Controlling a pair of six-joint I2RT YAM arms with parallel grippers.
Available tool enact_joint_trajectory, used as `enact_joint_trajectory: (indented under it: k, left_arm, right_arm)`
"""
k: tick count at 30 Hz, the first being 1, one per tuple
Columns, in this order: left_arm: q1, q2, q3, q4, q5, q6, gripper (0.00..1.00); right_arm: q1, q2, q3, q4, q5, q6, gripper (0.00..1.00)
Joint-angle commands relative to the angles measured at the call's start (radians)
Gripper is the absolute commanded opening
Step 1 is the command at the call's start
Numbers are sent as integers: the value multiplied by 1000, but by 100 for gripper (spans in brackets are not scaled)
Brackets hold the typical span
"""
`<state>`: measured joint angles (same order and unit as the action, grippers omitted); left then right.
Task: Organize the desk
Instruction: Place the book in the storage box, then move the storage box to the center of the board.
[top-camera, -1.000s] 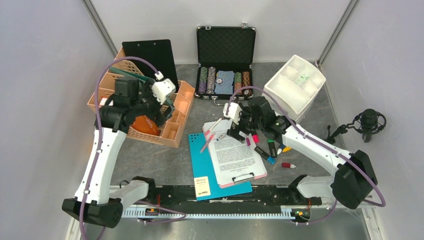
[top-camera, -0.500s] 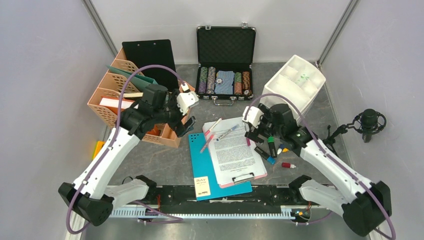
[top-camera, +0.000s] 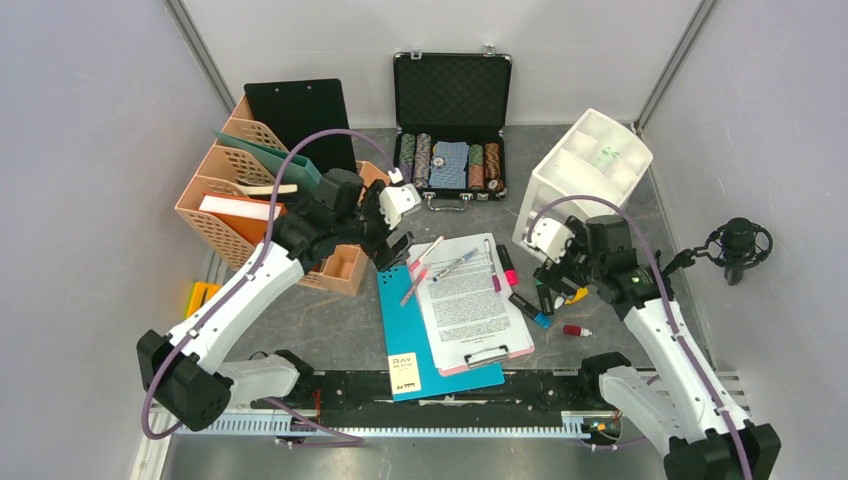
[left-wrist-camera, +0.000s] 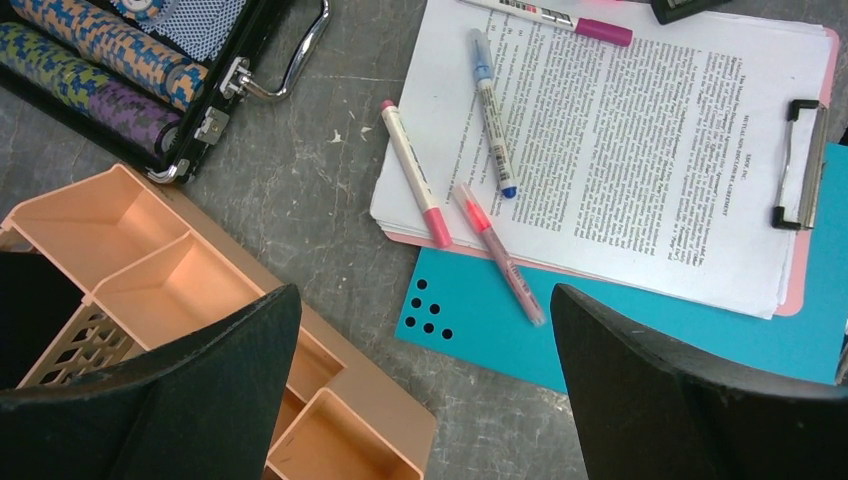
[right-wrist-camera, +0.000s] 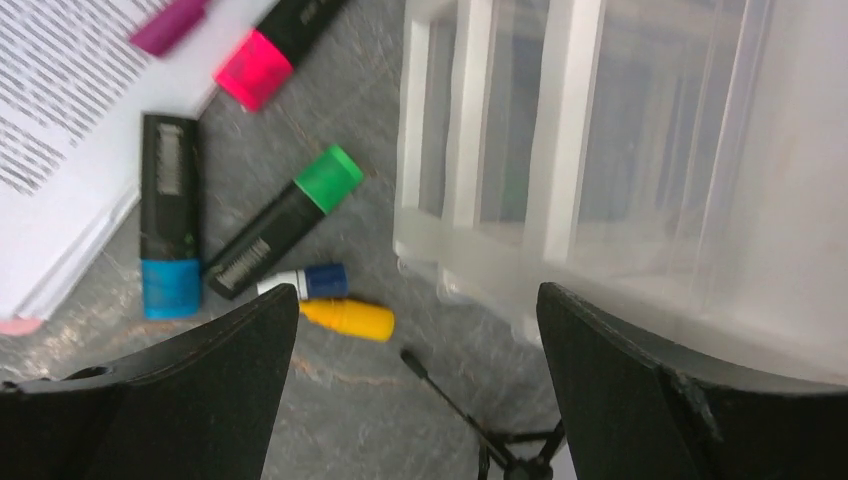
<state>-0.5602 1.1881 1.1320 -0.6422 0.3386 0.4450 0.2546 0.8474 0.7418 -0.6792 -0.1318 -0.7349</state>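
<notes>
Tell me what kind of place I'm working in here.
Probably a lab test cell staged as an office: pale walls enclose the desk, with a clipboard of printed paper, a peach file organizer and a microphone by the right wall.

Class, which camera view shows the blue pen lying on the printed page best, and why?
Left wrist: the blue pen lies close up and unobstructed, with cap and barrel print visible. Top external shows it whole but small; right wrist does not show it.

Four pens (left-wrist-camera: 410, 170), three highlighters (right-wrist-camera: 168, 215), two clipboards (top-camera: 300, 115), one teal folder (top-camera: 400, 320), one open chip case (top-camera: 452, 90), one white drawer unit (top-camera: 590, 165), one peach organiser (left-wrist-camera: 100, 215), one microphone (top-camera: 740, 245).
</notes>
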Motion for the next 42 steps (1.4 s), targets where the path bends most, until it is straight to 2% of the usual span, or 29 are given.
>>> enact_joint_trajectory:
  k: [1,7,14,17,24,34,42]
  left_arm:
    - [-22,20,-9,105,-32,-45,100]
    - [-27,70,-27,119,-103,-40,100]
    - [-27,97,-62,141,-144,-16,100]
    - [-28,118,-69,144,-169,-13,100]
    - [-27,215,-78,76,-366,39,100]
    - [-16,325,-174,64,-549,187,100]
    - [77,289,-245,34,-599,291,100]
  right_arm:
    - [-124,-2,10,-79,-7,-106,95]
    - [-285,59,19,-87,-94,-169,93]
    - [-307,62,66,-206,-240,-196,92]
    - [-307,34,60,-223,-203,-194,91]
    - [-350,-4,30,-216,-68,-186,91]
    - [-479,39,81,-229,-57,-253,90]
    - [-543,91,105,-203,-48,-285,90]
